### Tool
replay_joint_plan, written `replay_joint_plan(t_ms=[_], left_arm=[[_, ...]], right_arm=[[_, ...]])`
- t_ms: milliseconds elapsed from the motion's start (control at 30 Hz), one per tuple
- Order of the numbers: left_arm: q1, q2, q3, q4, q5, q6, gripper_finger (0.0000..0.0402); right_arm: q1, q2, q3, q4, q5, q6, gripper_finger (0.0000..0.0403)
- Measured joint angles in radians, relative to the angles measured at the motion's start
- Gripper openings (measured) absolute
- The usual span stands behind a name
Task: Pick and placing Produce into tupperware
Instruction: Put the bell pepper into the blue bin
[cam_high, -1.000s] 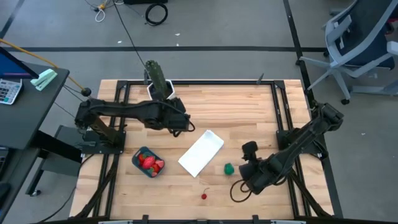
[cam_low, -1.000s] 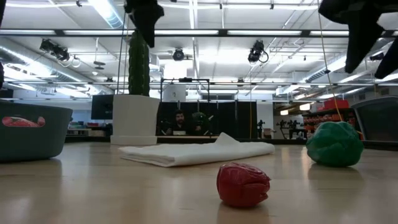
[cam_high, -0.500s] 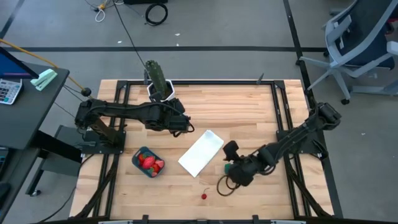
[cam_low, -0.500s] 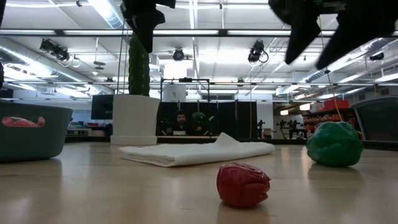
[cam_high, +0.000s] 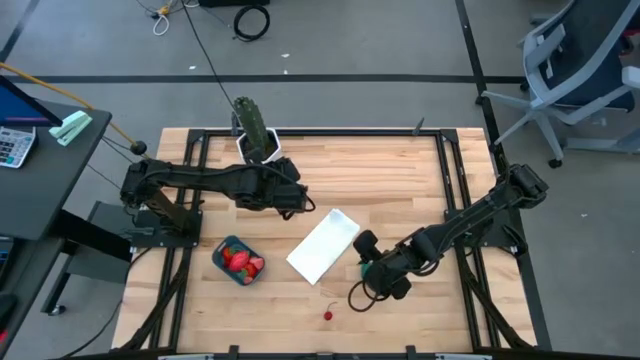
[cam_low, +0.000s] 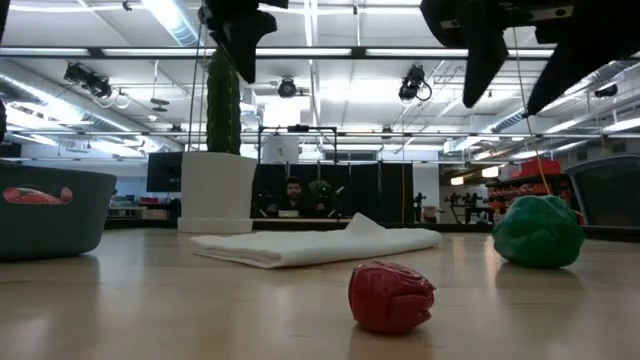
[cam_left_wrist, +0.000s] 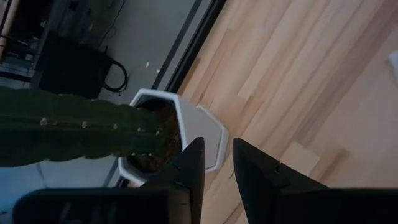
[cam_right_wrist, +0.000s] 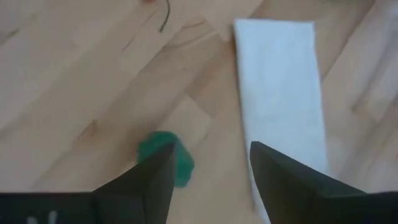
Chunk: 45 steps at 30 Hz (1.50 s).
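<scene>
Right gripper (cam_right_wrist: 208, 163) above the green piece (cam_high: 367, 270), jaws parted, nothing between them, piece resting on the worktop (cam_high: 400, 180) at 3 o'clock of the white panel (cam_high: 324, 245). Left gripper (cam_left_wrist: 217, 165) raised near the cactus pot (cam_high: 258, 148), jaws narrowly apart, grasping nothing. Teal tupperware (cam_high: 237, 261) at 8 o'clock of the panel, red strawberries (cam_high: 240, 260) inside. Lone red fruit (cam_high: 328, 315) at 6 o'clock.

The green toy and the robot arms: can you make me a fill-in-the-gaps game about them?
1. The right tool hangs open above the ___ toy.
2. The strawberries lie inside the ___ tub.
3. The left tool waits near the white pot holding a ___.
4. The red fruit sits alone on the ___ table.

Missing words: green; teal; cactus; wooden
</scene>
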Motion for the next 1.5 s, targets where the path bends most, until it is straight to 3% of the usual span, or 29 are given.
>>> replay_joint_plan(t_ms=[600, 1000, 1300, 1500], left_arm=[[0.0, 0.0, 0.0, 0.32, 0.0, 0.001, 0.0088], [0.0, 0.0, 0.0, 0.533, 0.0, 0.0, 0.0086], [0.0, -0.001, 0.0, 0.601, 0.0, 0.001, 0.0083], [0.0, -0.002, 0.0, 0.608, 0.0, 0.001, 0.009]], right_arm=[[0.063, 0.01, 0.0, 0.072, 0.018, 0.063, 0.0216], [0.069, 0.044, 0.0, 0.071, -0.068, 0.058, 0.022], [0.089, 0.044, -0.005, 0.126, -0.094, 0.103, 0.0273], [0.1, 0.044, -0.12, 0.157, -0.107, 0.046, 0.0313]])
